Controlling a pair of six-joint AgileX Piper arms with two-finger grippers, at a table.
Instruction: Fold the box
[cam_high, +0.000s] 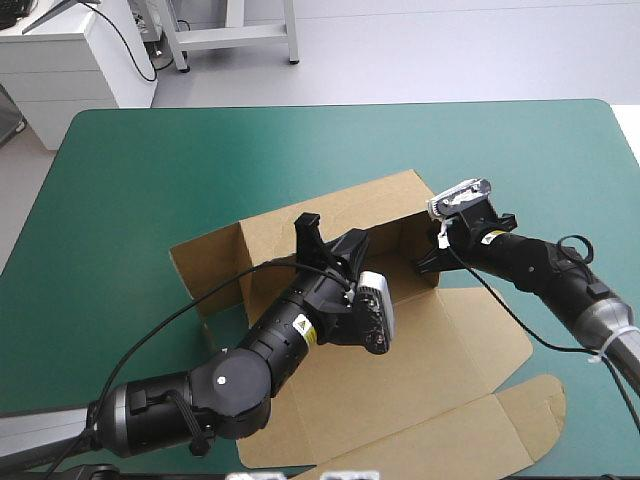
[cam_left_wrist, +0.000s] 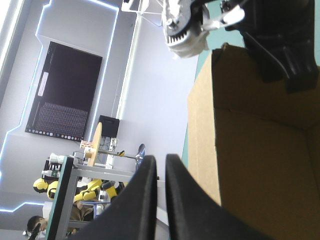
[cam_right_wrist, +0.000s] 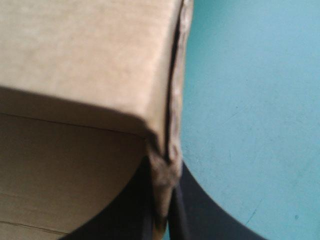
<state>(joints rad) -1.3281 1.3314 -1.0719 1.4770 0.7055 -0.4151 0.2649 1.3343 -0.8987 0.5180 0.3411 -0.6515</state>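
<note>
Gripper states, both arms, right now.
Left gripper: shut, holding nothing.
Right gripper: shut on the box, at a raised wall's edge.

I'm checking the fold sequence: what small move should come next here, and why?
Probably swing the left gripper over to the left side panel and lift it. The right gripper pinches the upright right wall of the box, the back wall stands, but that panel looks splayed outward and the left gripper holds nothing.
</note>
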